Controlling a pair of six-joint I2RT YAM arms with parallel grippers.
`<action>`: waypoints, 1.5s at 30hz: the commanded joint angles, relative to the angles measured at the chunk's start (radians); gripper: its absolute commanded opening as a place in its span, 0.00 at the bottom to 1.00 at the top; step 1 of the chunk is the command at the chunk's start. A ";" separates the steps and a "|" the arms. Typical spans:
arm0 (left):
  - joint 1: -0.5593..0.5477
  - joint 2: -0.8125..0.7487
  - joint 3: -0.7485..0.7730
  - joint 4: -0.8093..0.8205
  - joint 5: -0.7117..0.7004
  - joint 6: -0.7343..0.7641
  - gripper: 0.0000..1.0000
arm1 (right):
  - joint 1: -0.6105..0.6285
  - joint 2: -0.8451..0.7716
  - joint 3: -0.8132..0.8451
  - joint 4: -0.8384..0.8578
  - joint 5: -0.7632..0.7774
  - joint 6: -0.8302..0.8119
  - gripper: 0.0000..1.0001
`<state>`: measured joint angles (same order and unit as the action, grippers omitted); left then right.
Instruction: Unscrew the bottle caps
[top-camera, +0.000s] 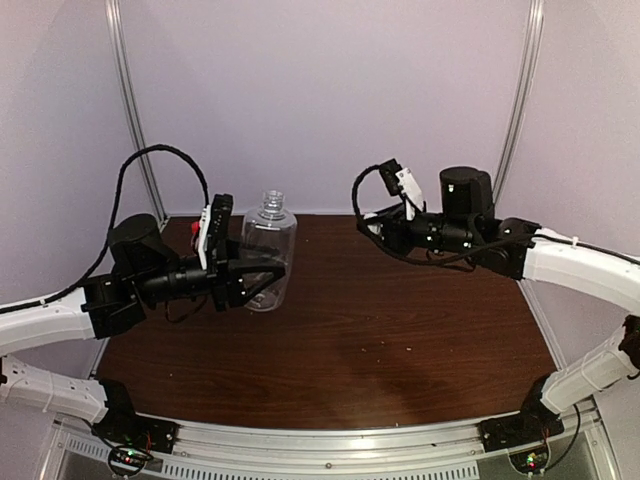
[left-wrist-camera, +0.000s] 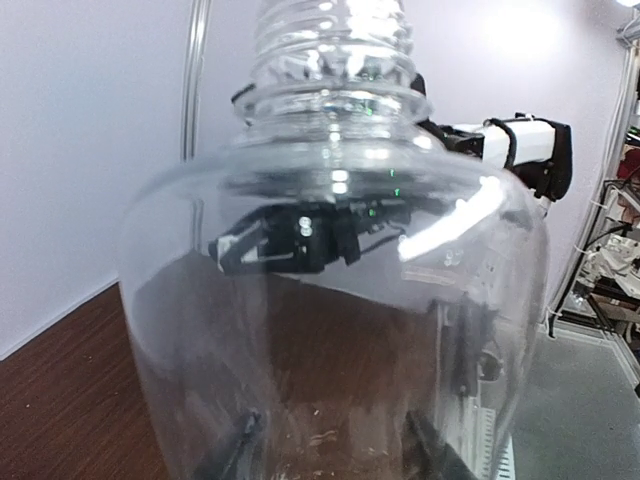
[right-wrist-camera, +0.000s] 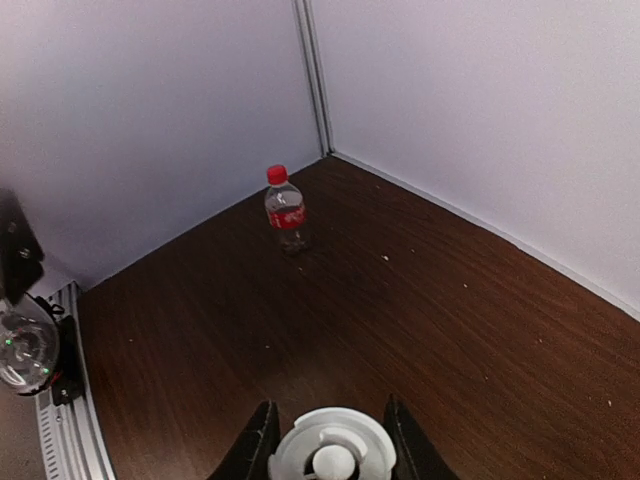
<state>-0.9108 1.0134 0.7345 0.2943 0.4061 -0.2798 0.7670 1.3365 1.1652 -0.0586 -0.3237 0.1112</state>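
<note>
The taller clear bottle (top-camera: 268, 250) is held upright above the left of the table with its threaded neck (left-wrist-camera: 335, 40) bare. My left gripper (top-camera: 262, 272) is shut on its body, and the fingers (left-wrist-camera: 235, 450) show dimly through the plastic. My right gripper (right-wrist-camera: 330, 405) hangs above the right of the table, shut on the white cap (right-wrist-camera: 333, 450), whose hollow inside faces the camera. The small bottle (right-wrist-camera: 285, 212) with a red label stands near the back corner with the red cap (right-wrist-camera: 277, 174) on it. In the top view the left wrist hides most of it.
The brown wooden table (top-camera: 400, 330) has white walls behind and at both sides, and a metal rail (top-camera: 330, 440) along the near edge. The right arm (left-wrist-camera: 510, 140) shows behind the taller bottle in the left wrist view.
</note>
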 joint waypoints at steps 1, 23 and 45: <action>0.006 -0.039 -0.020 -0.032 -0.129 0.047 0.35 | -0.003 -0.003 -0.170 0.054 0.291 0.020 0.10; 0.006 -0.061 -0.047 -0.059 -0.188 0.032 0.35 | -0.117 0.353 -0.441 0.500 0.333 0.098 0.15; 0.006 -0.062 -0.028 -0.084 -0.200 0.012 0.36 | -0.136 0.489 -0.530 0.629 0.305 0.147 0.25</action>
<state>-0.9108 0.9665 0.6926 0.1982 0.2192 -0.2527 0.6373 1.8091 0.6628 0.5251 -0.0074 0.2367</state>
